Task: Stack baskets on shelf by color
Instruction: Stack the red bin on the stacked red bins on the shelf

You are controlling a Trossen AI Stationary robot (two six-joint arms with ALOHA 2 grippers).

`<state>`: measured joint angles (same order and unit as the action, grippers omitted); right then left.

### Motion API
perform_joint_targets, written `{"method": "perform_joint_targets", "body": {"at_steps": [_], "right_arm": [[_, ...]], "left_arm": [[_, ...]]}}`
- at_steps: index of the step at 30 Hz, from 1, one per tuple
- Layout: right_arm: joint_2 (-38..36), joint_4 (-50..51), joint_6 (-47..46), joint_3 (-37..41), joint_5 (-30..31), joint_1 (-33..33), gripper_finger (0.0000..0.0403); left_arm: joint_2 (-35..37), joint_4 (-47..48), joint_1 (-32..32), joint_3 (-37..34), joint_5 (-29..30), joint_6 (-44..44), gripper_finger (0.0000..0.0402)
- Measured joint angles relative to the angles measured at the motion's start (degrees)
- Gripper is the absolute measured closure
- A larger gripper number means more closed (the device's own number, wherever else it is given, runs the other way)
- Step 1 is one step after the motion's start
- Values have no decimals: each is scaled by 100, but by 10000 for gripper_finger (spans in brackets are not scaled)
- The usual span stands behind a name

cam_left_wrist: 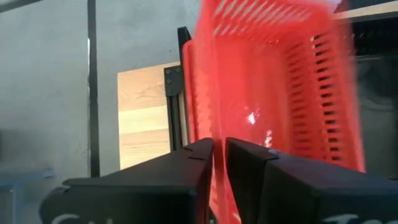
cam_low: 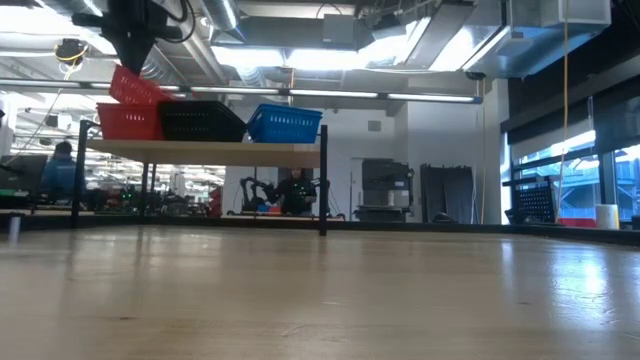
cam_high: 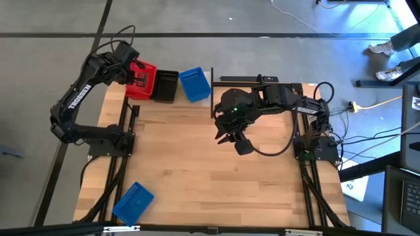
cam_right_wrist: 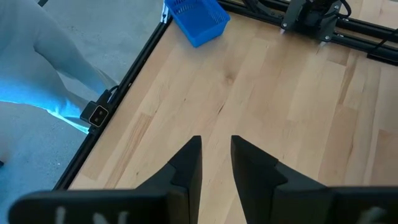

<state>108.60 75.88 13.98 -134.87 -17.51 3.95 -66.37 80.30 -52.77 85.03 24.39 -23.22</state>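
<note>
The shelf [cam_high: 172,101] serves as the reference for this inspection. It stands at the far edge of the tabletop [cam_high: 210,164].

The left arm reaches over the shelf's left end. The left gripper [cam_high: 131,72] holds a tilted red basket [cam_low: 135,87] by its wall. The fingers [cam_left_wrist: 186,165] pinch the wall with only a narrow gap, and the basket hangs just above the red stack [cam_low: 128,122] on the shelf.

The right arm waits over the tabletop in front of the shelf's right end. The right gripper [cam_high: 230,139] holds nothing and its fingers stand slightly parted.

On the shelf, the black baskets [cam_low: 200,121] sit at the middle, touching the red stack. The blue stack [cam_low: 285,123] sits at the right end. One loose blue basket [cam_high: 133,202] lies well apart from the shelf, at the tabletop's near left corner.

Assessment: the red basket is being nested and is not yet seated.

- If released at this tilt, it may catch on the stack's rim and sit crooked.
- It may also slide off the shelf's left end.
- A downward push while it is misaligned could shove the stack into the black baskets.
</note>
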Motion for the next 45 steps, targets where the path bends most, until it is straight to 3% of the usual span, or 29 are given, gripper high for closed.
{"method": "perform_joint_targets", "body": {"at_steps": [7, 22, 28, 34, 45], "right_arm": [[0, 0, 0, 0, -1, -2, 318], [0, -112, 0, 0, -1, -4, 318], [0, -157, 0, 0, -1, -4, 318], [0, -209, 0, 0, -1, -2, 318], [0, -238, 0, 0, -5, -2, 318]], "left_arm": [[-57, -13, 0, 0, 28, -2, 347], [430, -248, 2, 284, 157, 161, 345], [389, -529, 7, 250, -207, 624, 355], [302, -509, 4, 36, -67, 718, 397], [226, -381, 4, -215, 304, 666, 401]]}}
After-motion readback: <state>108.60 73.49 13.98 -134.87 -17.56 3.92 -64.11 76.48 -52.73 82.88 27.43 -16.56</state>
